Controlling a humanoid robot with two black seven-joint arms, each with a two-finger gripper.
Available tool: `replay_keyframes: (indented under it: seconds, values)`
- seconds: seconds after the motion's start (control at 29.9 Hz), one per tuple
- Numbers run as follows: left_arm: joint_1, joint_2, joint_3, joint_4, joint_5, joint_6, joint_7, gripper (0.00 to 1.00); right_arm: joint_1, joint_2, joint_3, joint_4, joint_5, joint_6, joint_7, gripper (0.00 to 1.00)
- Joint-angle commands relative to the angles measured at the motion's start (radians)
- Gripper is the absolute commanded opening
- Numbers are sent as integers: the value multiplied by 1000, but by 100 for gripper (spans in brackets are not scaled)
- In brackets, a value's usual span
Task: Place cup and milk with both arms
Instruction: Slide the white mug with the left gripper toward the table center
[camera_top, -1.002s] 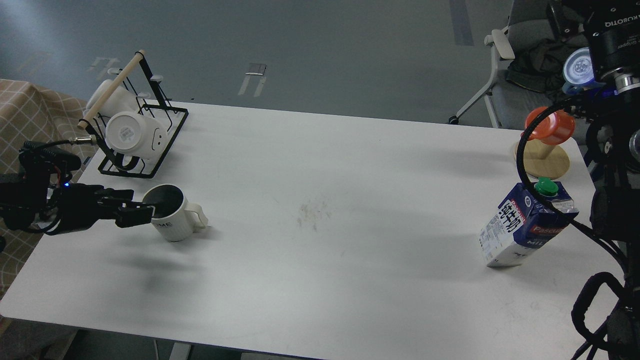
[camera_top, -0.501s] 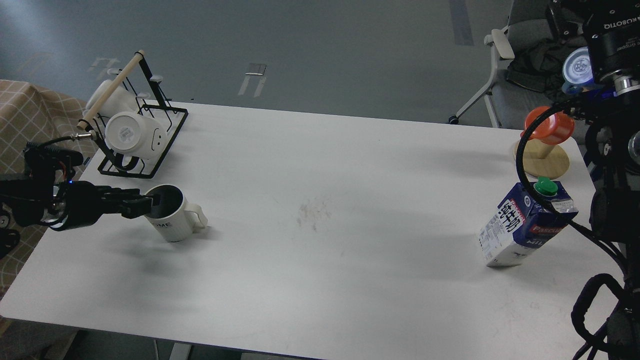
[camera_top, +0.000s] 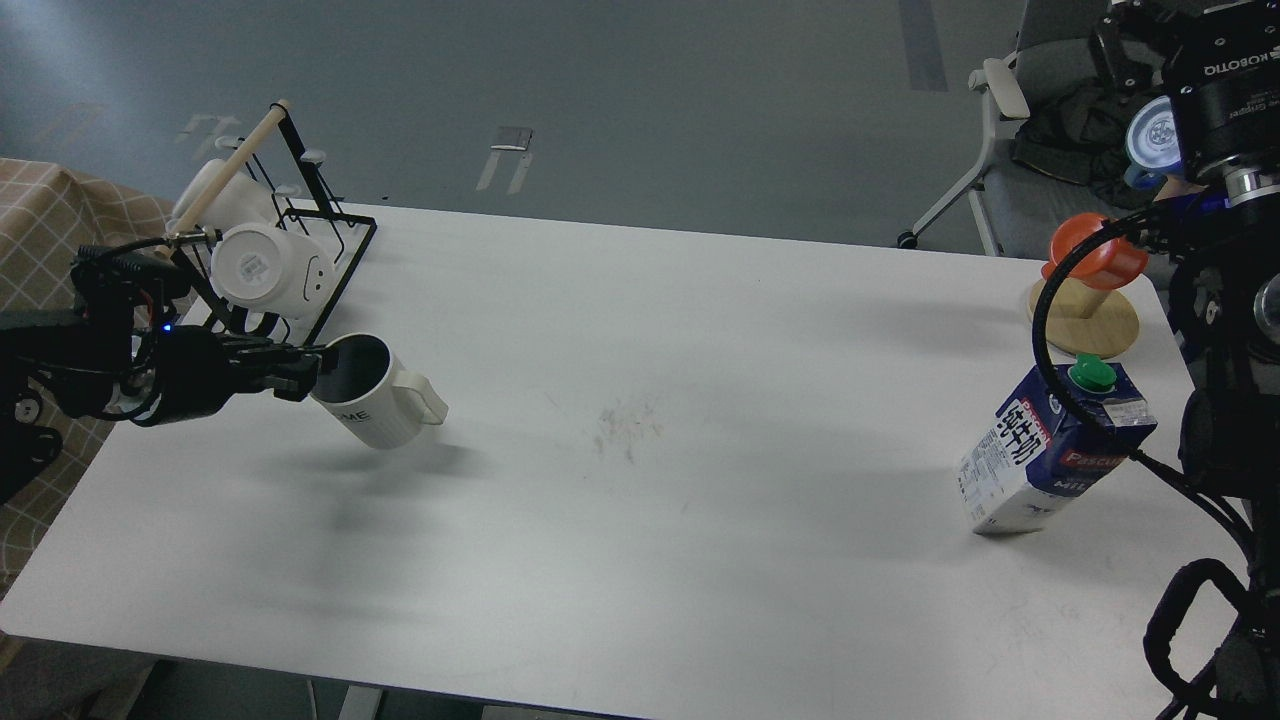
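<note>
The cup (camera_top: 375, 405) is a white ribbed mug with a dark interior, lettering low on its wall and a handle pointing toward 3 o'clock. My left gripper (camera_top: 300, 370) is clamped on its rim at the 9 o'clock side, and the cup hangs tilted above the table (camera_top: 640, 560), its shadow on the surface beneath it. It sits at the table's 9 o'clock area, just in front of the black wire rack (camera_top: 300, 290).

The milk (camera_top: 1050, 450) is a dark blue and white gable-top carton with a green cap and black characters, standing on the table at about 3 o'clock. My right arm rises along the right edge; its gripper I cannot make out.

Half a second ago the cup stood on the table with my fingers at its rim; now it is lifted, tipped and shifted toward 1 o'clock. The milk has not moved.

Counted: one ribbed cup, one carton, two white mugs on the rack, one orange mug (camera_top: 1097, 257) on a wooden stand (camera_top: 1085, 320) at 2 o'clock.
</note>
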Motion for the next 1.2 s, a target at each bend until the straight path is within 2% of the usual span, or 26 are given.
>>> replay_keyframes:
  seconds: [0.0,0.13,0.27,0.43,0.5,0.73,1.17]
  values:
    - [-51,-1,45,-30,1,0,2,0,-11,-9,0,1,0,1,0,100]
    - [-120,-16,116,-85,3,0,21,0,-14,-18,2,2,0,2,0,100]
    - [-224,-120,208,-91,8,0,53,0,-20,-30,3,2,0,6,0,100]
    - [-370,-234,399,-74,8,0,79,0,-24,-67,6,2,2,6,0,100]
    - [-394,-278,444,-71,8,0,97,0,-24,-74,11,4,2,6,0,100]
    - [-462,-422,550,-8,8,0,145,0,-32,-75,16,4,2,6,3,100]
    - [-482,-528,584,62,6,0,148,0,-43,-76,23,4,2,7,3,100]
